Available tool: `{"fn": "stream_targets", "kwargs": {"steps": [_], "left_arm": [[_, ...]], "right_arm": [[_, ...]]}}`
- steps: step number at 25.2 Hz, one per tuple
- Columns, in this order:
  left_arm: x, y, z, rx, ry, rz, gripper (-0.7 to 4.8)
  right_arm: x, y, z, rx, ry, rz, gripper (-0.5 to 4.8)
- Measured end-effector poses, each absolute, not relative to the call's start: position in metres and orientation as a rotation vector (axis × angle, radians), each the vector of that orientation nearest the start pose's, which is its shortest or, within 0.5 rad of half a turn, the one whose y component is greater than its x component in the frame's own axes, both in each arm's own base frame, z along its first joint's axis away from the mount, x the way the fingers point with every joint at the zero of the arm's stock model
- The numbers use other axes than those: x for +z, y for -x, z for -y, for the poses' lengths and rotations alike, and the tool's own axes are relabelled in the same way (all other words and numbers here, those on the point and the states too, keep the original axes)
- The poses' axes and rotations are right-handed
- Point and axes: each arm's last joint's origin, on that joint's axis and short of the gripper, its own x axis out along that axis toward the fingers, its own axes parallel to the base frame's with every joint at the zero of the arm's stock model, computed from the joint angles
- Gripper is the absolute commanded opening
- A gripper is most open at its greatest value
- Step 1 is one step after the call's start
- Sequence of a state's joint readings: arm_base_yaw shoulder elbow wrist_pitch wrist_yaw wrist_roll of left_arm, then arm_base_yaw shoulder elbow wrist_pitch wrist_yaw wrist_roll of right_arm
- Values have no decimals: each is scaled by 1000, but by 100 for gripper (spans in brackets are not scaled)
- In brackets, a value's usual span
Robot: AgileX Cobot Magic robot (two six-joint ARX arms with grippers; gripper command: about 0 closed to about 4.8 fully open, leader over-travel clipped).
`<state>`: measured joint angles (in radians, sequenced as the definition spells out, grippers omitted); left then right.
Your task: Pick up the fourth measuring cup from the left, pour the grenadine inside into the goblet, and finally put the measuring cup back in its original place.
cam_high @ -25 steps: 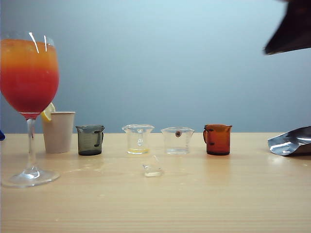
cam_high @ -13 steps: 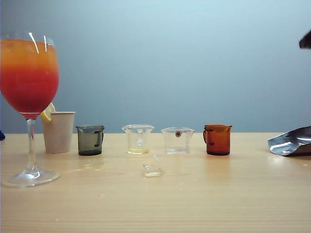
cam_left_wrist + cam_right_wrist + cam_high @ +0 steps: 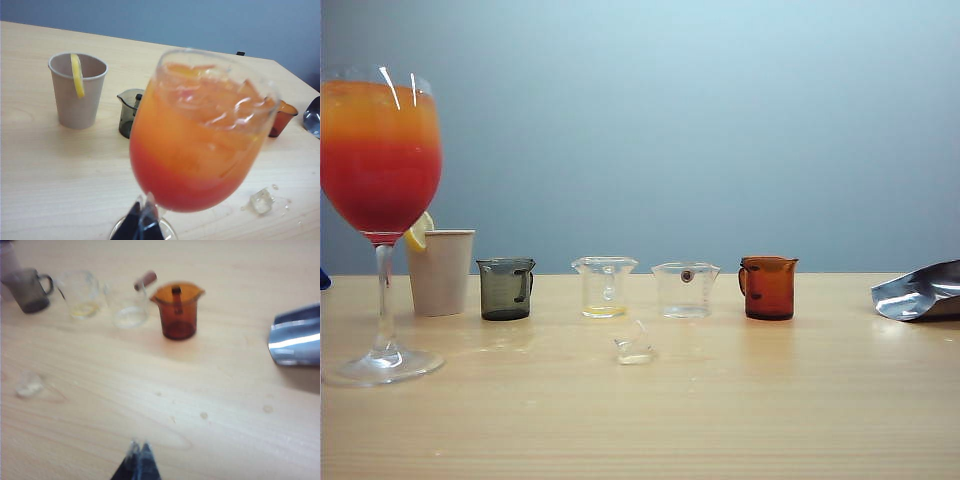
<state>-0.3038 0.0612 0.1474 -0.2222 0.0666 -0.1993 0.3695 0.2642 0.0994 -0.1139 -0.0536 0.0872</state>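
- The wooden table (image 3: 720,420) runs under everything; in the exterior view no arm or gripper shows.
- The goblet (image 3: 380,200) stands upright on the far left of the table. Its bowl is full of an orange drink that shades into red grenadine (image 3: 380,195) low in the bowl. In the left wrist view it rises just ahead of the left gripper (image 3: 141,220), filling most of the picture.
- A silver metal scoop (image 3: 920,292) lies at the table's right edge, off to one side of the right gripper (image 3: 138,456) and well apart from it.
- A white paper cup (image 3: 77,90) with a lemon slice (image 3: 76,75) on its rim stands beyond the goblet from the left gripper.
- The fourth measuring cup (image 3: 177,310), amber-brown, stands upright at the right end of the cup row, well ahead of the right gripper. No liquid can be made out inside it.
- The smoky grey measuring cup (image 3: 506,288) and two clear measuring cups (image 3: 605,286) (image 3: 685,289) complete the row.
- An ice cube (image 3: 634,346) lies in front of the row.
- The left gripper's dark tips appear pressed together, holding nothing.
- The right gripper is clenched, empty, above bare table.
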Motion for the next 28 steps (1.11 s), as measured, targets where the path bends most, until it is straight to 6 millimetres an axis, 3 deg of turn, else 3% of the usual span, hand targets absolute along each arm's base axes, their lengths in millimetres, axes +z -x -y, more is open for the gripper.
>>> {"fn": "stream_targets", "kwargs": {"steps": [8,13,28], "left_arm": [[163,-93,31,-336,180,-169,-5],[154,-95,31,-328,192,-161,-5],[154,-95,31,-312,197,-157,-4]], "right_arm": [[141,-99,-40,403,-66,-303,-6],[142,-97,-39,405,-70,-279,-5],[148,-95,-38,398,-74,-211,13]]}}
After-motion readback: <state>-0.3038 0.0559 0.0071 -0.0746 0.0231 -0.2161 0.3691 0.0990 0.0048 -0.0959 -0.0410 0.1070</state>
